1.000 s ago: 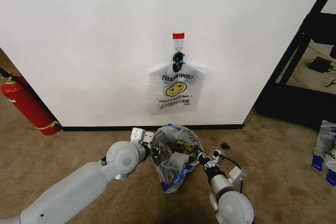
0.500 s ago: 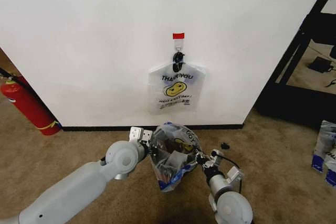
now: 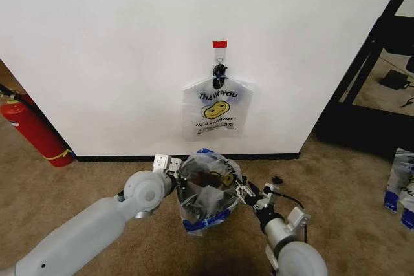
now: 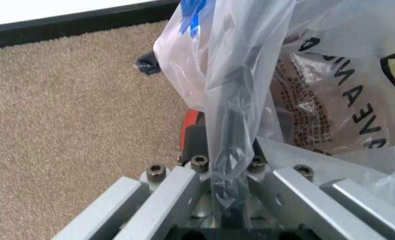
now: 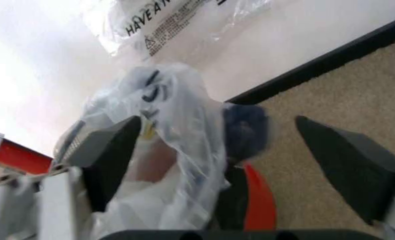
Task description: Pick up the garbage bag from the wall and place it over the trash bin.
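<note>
On the carpet just before the wall (image 3: 97, 43), the left gripper (image 3: 166, 163) pinches the left rim of the garbage bag (image 3: 206, 189), draped over the trash bin (image 4: 192, 135). The right gripper (image 3: 249, 192), fingers spread wide, touches its right rim.

trash bin (image 3: 206, 206): mostly hidden under garbage bag (image 3: 208, 185) | right wrist view: blurred

Place: an indoor room, office or lab-like
Floor: brown carpet (image 3: 97, 172)
Far side: plain white wall (image 3: 116, 50) with black baseboard (image 3: 129, 158)
Left: red fire extinguisher (image 3: 32, 130) by the wall
Right: black shelf frame (image 3: 381, 43), packaged goods (image 3: 401, 185) on the floor
</note>
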{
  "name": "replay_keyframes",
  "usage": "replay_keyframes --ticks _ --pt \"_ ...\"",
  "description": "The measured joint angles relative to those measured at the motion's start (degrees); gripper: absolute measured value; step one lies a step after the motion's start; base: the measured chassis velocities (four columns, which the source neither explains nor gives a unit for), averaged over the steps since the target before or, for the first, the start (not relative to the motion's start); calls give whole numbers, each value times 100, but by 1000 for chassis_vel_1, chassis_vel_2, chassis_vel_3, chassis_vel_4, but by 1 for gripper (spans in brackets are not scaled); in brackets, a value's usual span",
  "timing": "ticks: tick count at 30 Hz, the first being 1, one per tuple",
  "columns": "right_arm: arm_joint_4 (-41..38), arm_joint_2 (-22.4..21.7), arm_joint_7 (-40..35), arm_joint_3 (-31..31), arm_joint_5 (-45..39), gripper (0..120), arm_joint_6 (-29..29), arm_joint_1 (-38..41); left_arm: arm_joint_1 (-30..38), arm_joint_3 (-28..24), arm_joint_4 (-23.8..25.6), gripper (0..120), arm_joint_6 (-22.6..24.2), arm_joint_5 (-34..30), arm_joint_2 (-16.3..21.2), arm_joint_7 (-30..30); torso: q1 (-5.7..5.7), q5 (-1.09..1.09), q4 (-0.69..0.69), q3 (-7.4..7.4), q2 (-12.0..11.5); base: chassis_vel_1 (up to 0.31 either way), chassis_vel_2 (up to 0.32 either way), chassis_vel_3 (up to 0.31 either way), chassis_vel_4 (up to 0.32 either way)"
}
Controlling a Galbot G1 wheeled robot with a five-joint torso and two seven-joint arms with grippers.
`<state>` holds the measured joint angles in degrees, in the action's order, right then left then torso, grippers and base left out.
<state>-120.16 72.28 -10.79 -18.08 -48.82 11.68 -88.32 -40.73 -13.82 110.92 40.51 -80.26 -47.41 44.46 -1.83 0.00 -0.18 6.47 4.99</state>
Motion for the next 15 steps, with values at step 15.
replay_keyframes --ticks 15 --pt "-609 -189 482 196 -979 100 487 -1277 101 255 -151 0 -25 -62 10 160 0 0 -1 0 0 0 0 0 0"
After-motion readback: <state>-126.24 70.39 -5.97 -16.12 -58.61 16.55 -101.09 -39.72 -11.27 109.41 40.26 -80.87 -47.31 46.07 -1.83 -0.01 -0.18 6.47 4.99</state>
